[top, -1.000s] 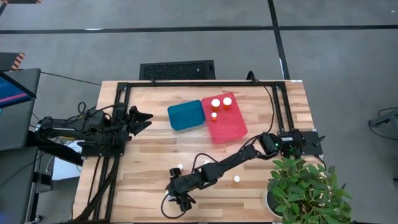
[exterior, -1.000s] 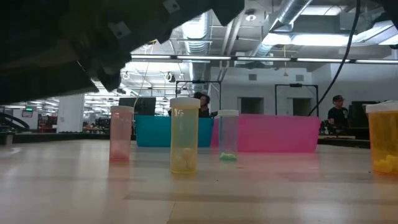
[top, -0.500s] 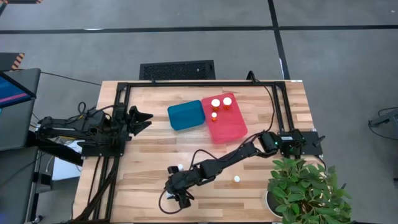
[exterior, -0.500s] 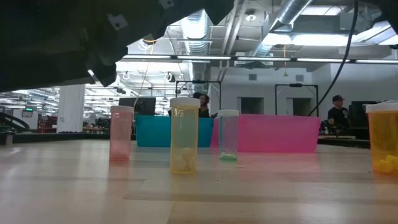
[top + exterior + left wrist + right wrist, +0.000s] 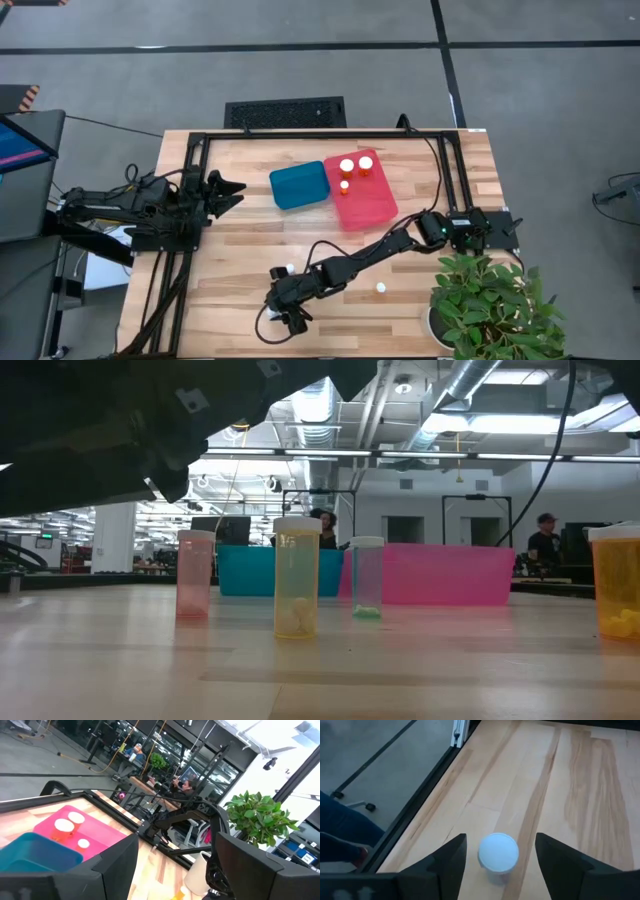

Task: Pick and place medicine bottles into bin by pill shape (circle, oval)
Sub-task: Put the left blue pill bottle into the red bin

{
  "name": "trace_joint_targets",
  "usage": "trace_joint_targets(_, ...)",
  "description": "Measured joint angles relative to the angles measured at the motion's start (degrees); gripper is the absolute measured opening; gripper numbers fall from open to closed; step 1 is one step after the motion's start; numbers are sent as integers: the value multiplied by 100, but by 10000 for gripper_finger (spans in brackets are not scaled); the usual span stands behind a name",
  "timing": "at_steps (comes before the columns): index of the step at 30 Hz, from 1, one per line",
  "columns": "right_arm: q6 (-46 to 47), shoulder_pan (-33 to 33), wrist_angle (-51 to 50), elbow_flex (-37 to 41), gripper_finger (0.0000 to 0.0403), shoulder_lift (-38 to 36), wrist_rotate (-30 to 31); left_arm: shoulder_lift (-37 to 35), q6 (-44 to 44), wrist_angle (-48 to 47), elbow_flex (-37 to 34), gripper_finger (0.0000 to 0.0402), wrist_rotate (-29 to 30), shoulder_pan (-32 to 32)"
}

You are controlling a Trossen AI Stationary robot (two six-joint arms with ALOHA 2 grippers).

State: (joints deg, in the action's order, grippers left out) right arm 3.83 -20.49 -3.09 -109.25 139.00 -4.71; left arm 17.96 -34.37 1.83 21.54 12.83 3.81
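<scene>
The right claw [image 5: 291, 318] is way out over the near-left part of the bench [image 5: 240, 260], arm stretched diagonally from its base by the potted plant [image 5: 490, 305]. In its wrist view the two fingers [image 5: 451, 862] are spread apart with a white-capped medicine bottle [image 5: 498, 854] standing upright between them, not touching either one as far as I can see. So it's released, straddling the bottle rather than gripping it, close to the bench's edge rail.

A second white cap [image 5: 288, 269] sits just beside the arm's forearm, and another small bottle [image 5: 380, 289] stands well apart nearer the plant. From bench level you get a pinkish bottle [image 5: 195, 574], a yellow one with pills at the bottom [image 5: 297, 577], a clear one with greenish pills [image 5: 367, 578], and an orange one [image 5: 615, 581] cut off at the edge, all upright.

The pink bin [image 5: 362, 198] already holds three white-capped bottles [image 5: 347, 167] up at its far end. The teal bin [image 5: 299, 185] is touching it on the left, and I can't see anything in it.

The left claw [image 5: 228, 191] is parked off at the bench's left side, fingers [image 5: 120, 865] apart, holding nothing. A person [image 5: 543, 540] is visible in the room behind the bench.
</scene>
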Motion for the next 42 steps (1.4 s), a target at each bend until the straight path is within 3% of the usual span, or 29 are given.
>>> trace_joint_targets(42,-129,2,-125,2,212,7,-11,0,35,-1,0,259,121,0)
